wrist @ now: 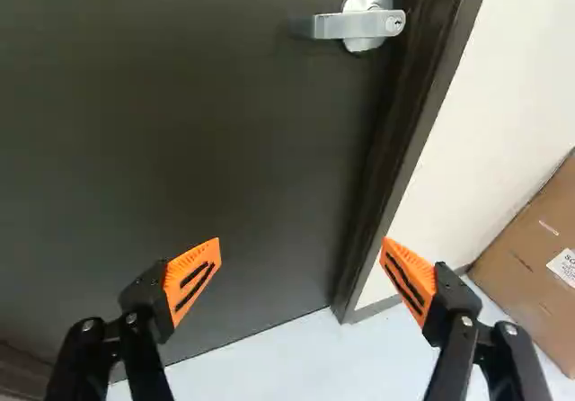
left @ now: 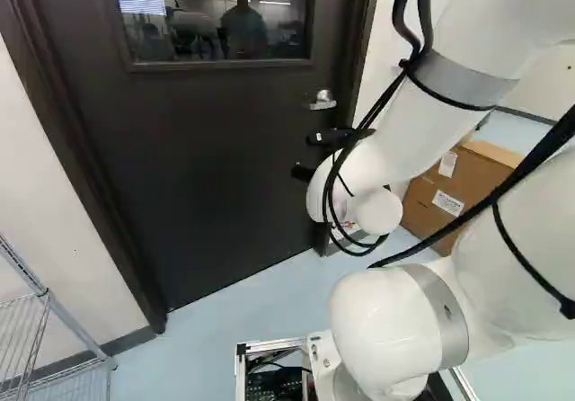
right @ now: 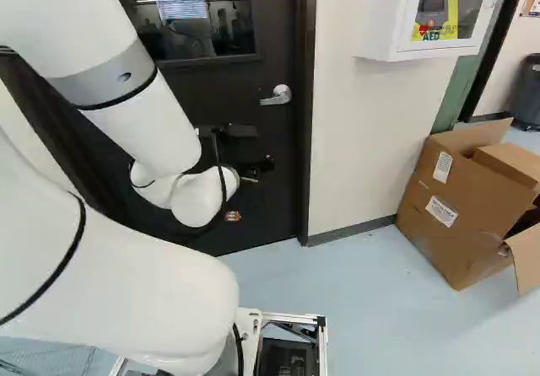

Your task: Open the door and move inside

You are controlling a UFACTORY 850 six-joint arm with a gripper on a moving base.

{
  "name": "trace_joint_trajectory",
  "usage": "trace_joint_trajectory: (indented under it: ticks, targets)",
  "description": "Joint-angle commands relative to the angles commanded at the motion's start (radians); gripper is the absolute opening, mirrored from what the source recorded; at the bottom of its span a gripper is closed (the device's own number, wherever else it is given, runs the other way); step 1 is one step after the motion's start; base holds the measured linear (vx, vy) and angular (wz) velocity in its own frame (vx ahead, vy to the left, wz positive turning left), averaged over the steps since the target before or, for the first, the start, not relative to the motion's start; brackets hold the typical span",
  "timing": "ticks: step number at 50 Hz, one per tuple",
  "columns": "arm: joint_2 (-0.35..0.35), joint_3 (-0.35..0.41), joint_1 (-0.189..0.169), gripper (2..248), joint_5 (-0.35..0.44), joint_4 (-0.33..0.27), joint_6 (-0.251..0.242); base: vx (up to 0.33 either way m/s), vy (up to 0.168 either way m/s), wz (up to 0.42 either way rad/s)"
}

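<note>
A dark door with a window in its upper part stands closed in its frame ahead of the arm. Its silver lever handle is near the frame side, and the gripper is lower than it, partly hidden behind the wrist. In the wrist view the gripper is open, its orange-padded fingers wide apart with nothing between them. The lever handle lies ahead of the fingers, beyond their tips and apart from them.
Right of the door are a dark door frame, a pale wall and a white wall cabinet. An open cardboard box stands on the floor. A wire rack is at the left of the left base view.
</note>
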Motion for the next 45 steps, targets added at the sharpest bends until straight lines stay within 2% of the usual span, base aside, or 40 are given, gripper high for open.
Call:
trace_joint_trajectory:
  ticks: [22,45]
  targets:
    - [0.028,-0.032,-0.001,247,0.000,0.000,0.000,0.000,0.000,0.000]
    - [0.025,-0.091,-0.016,247,0.000,0.000,0.000,0.000,0.000,0.000]
